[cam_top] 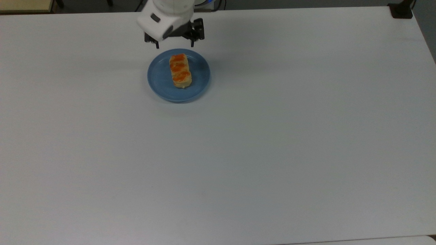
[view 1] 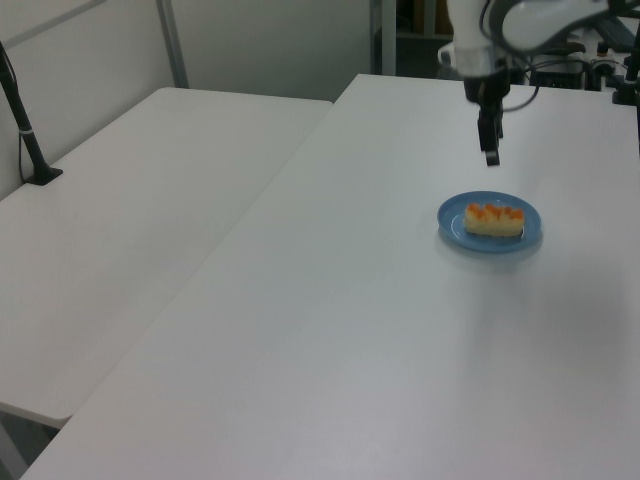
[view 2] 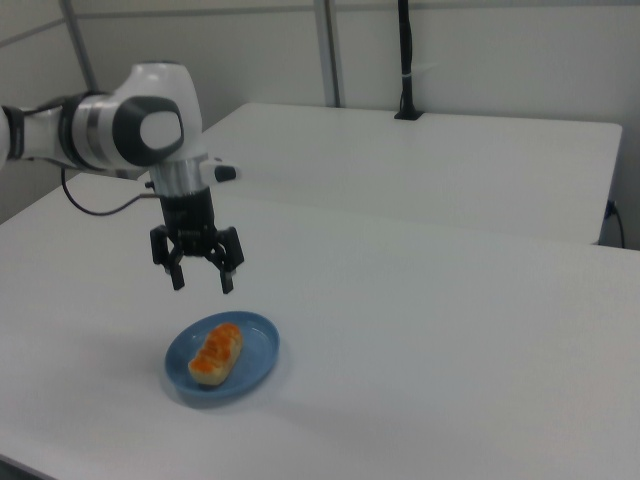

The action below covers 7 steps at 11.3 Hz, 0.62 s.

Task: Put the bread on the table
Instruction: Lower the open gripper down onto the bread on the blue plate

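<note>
Well, largest first: one broad, plain white matte surface (cam_top: 272,153) stretches out beneath and all around the jaws, with a second white table (view 1: 150,220) butted against it beyond. Above it hangs one white Franka arm (view 2: 130,130) ending in a black two-finger gripper (view 2: 199,283), its jaws spread wide apart, pointing straight down and holding nothing.

Below the jaws, and a little off to one side, sits one round blue plate (cam_top: 160,85). In the top view the jaws hover just past the plate's upper rim; in the right view they hang clear above it, touching nothing.

On the plate lies one small oblong pale-yellow bread (cam_top: 180,70) with three orange-brown glazed humps along its top, lying flat, slightly off the plate's centre. So the bread is not yet on the surface itself.

By my guess it will be light and soft, easily dented, the glaze perhaps a little tacky. The sensible hold looks to be across the narrow width at the middle hump, squeezing the two long pale sides gently; gripping end to end would need a wider spread and might buckle it.
</note>
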{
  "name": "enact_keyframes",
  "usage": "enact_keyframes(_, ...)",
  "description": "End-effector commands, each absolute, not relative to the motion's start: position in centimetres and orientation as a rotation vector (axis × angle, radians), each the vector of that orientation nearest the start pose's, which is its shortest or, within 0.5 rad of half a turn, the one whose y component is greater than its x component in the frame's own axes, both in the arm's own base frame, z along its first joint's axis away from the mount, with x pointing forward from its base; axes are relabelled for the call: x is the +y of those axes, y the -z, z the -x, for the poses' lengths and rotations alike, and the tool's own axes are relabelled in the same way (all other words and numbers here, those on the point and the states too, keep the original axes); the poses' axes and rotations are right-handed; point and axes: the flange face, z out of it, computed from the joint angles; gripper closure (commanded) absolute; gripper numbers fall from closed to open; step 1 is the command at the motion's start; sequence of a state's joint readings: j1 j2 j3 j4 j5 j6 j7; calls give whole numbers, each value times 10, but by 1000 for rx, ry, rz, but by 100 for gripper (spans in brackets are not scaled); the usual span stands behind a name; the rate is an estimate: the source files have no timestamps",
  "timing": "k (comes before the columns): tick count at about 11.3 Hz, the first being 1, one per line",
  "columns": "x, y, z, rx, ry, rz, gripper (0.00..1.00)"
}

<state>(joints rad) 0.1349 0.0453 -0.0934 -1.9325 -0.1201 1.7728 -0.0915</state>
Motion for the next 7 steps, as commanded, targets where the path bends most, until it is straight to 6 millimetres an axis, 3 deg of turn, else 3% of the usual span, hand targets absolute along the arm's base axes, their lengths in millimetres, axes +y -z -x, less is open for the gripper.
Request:
enact_keyframes(1,14,-393,-549,-420,-381,3233,0)
enact_keyframes(2,13,-379,-548,-463,-405,3231,0)
enact_keyframes(4,15,-358,-545,-519,-426,3224,9)
enact_keyframes(7,27,-322,-543,-589,-467,3230,31)
